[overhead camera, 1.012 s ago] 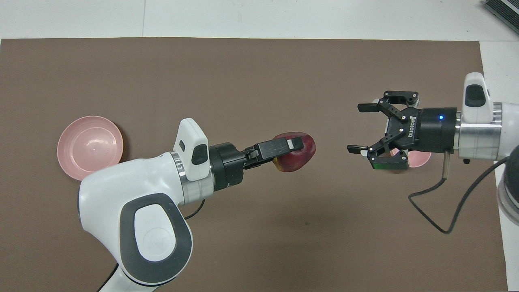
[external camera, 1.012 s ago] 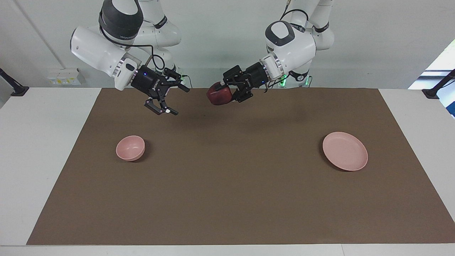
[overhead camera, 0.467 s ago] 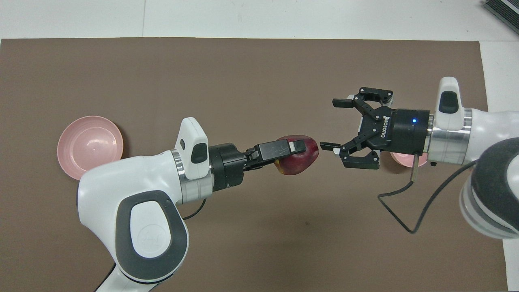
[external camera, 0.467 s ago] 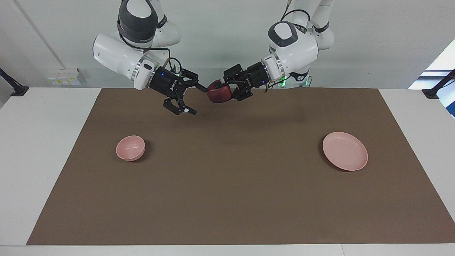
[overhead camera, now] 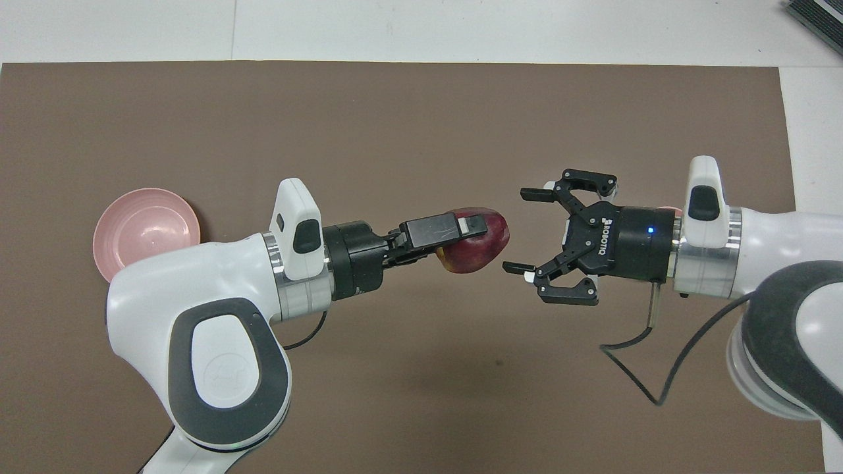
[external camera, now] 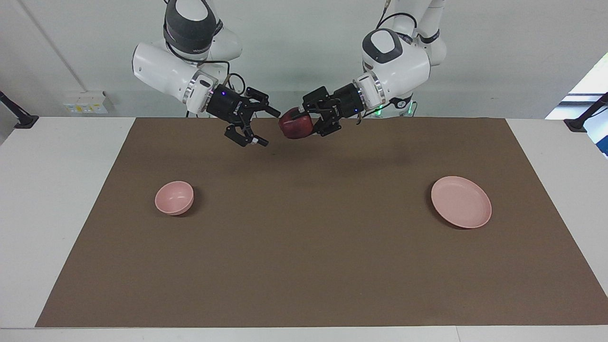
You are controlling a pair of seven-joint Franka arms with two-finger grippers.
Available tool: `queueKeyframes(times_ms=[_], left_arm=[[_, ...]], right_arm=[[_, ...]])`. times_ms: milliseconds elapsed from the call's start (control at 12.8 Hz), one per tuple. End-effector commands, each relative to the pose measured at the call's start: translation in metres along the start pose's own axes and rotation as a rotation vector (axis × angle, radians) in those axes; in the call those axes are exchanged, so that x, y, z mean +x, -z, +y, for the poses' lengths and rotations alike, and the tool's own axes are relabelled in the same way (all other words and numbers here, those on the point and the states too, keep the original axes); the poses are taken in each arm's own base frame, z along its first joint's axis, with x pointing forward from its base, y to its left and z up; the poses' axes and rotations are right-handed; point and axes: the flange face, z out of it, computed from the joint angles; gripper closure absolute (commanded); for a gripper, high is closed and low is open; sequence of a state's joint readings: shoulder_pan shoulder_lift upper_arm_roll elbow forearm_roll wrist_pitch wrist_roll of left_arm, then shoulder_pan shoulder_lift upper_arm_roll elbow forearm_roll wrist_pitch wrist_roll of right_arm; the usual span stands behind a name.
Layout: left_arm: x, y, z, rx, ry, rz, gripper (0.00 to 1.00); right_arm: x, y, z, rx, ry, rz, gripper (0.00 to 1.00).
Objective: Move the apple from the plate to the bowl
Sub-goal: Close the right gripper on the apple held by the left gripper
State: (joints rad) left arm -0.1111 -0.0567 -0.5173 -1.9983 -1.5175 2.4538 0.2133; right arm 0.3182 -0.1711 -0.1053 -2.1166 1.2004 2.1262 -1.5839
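My left gripper (external camera: pixel 301 122) (overhead camera: pixel 471 238) is shut on the dark red apple (external camera: pixel 290 129) (overhead camera: pixel 486 249) and holds it in the air over the brown mat, midway between the arms' bases. My right gripper (external camera: pixel 270 128) (overhead camera: pixel 519 230) hangs open right beside the apple, its jaws turned toward it and apart from it. The pale pink plate (external camera: pixel 460 201) (overhead camera: pixel 146 230) lies bare toward the left arm's end. The small pink bowl (external camera: pixel 174 197) stands toward the right arm's end. In the overhead view my right wrist covers nearly all of the bowl.
A brown mat (external camera: pixel 304 266) (overhead camera: pixel 395 118) covers most of the white table (external camera: pixel 47 190). A black cable (overhead camera: pixel 649 368) hangs from my right wrist.
My right gripper has swung in from over the bowl's end and now hangs open just beside the apple. My left gripper has kept its hold on the apple and barely shifted.
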Motion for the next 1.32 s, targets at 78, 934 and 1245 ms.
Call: queueKeyframes(times_ms=[78,934,1245], left_arm=[[0.001,0.004,0.011,-0.031,-0.013,-0.005,1.00],[-0.024,-0.016,0.025,-0.029,-0.051,-0.064,1.00],[-0.030,-0.020,0.031,-0.030,-0.064,-0.091,1.00]], right_arm=[[-0.001,-0.003,-0.013,-0.022,0.014,0.035,0.00],[0.016,-0.014,-0.027,-0.046,0.032,0.053,0.03],[0.017,-0.013,-0.027,-0.047,0.030,0.055,0.51]])
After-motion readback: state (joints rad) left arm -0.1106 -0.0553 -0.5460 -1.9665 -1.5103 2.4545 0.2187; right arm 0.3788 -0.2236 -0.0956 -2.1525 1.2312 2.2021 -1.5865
